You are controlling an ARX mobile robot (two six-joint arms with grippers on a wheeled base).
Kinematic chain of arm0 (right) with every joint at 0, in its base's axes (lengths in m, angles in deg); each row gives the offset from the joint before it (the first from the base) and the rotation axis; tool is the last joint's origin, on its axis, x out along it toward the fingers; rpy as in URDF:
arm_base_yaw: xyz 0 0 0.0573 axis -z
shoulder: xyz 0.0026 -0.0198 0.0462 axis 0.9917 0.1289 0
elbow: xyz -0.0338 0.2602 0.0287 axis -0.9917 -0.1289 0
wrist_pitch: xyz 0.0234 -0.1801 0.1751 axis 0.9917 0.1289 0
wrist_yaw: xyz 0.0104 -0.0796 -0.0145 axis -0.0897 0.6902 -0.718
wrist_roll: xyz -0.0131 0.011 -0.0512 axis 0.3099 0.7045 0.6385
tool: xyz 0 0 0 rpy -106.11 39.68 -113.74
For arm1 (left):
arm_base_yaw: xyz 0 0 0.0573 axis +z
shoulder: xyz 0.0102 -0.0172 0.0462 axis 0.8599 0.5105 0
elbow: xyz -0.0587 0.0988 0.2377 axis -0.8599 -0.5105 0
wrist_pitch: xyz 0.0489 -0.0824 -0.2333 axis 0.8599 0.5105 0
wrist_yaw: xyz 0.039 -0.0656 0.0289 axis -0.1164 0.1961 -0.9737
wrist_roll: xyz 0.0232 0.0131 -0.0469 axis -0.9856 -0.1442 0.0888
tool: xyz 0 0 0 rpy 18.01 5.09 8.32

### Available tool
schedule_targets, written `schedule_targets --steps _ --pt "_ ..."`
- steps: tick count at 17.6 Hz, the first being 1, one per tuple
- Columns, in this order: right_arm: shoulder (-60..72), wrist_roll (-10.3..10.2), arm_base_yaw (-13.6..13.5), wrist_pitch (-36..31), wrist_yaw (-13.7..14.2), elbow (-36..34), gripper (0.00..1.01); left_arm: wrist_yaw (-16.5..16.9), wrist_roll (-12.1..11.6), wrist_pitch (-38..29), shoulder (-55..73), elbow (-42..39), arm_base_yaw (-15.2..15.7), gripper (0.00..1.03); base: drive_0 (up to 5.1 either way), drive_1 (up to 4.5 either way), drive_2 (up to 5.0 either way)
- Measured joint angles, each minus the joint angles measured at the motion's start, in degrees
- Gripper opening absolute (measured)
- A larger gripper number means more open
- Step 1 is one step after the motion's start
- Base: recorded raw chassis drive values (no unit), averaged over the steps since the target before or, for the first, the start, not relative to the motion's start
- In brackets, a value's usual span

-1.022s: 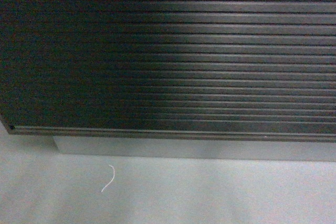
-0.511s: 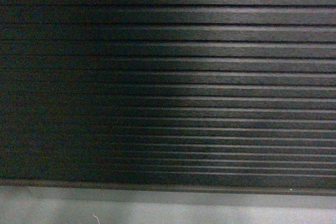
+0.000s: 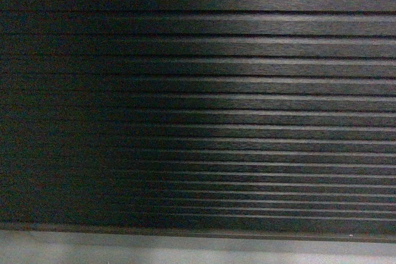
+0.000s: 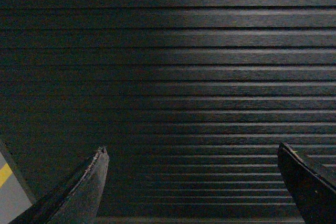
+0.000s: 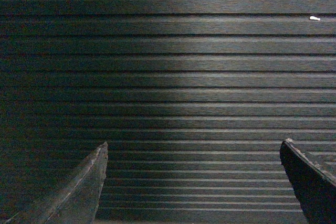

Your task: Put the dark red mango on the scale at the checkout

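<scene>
The slatted front of the checkout (image 3: 198, 103) filled the head view from nine o'clock to three o'clock, its dark horizontal ribs running level, with only a pale strip of floor (image 3: 185, 253) at six o'clock. No counter top showed in any view, and neither the dark red mango nor the scale was in sight anywhere; where they sat could not be told.

In the left wrist view the left gripper (image 4: 194, 182) pointed straight at the ribbed panel, its two dark fingers at about seven and five o'clock, spread wide apart with nothing between them. A sliver of grey floor with a yellow stripe (image 4: 4, 174) showed at eight o'clock.

The right wrist view matched it: the right gripper (image 5: 194, 182) faced the same slats, fingers parted and empty, and a small white fleck (image 5: 314, 18) sat on a slat at about two o'clock.

By these signs the robot was in the approach step, close against the counter front with both arms low and nothing picked up. The next move likely called for bringing the counter top into sight, so that the mango and the scale could be found before any reach.
</scene>
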Motion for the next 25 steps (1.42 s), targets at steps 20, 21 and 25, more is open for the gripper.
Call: schedule_targets --steps 20,21,25 --pt "0.0 0.1 0.0 0.0 0.0 0.0 0.98 0.0 0.0 0.0 0.0 0.0 0.0 0.98 0.0 0.00 0.0" --pt "0.0 0.0 0.0 0.0 0.0 0.0 0.98 0.0 0.0 0.0 0.0 0.0 0.0 0.98 0.0 0.00 0.0" --pt "0.0 0.0 0.0 0.0 0.0 0.0 0.98 0.0 0.0 0.0 0.0 0.0 0.0 0.98 0.0 0.00 0.0"
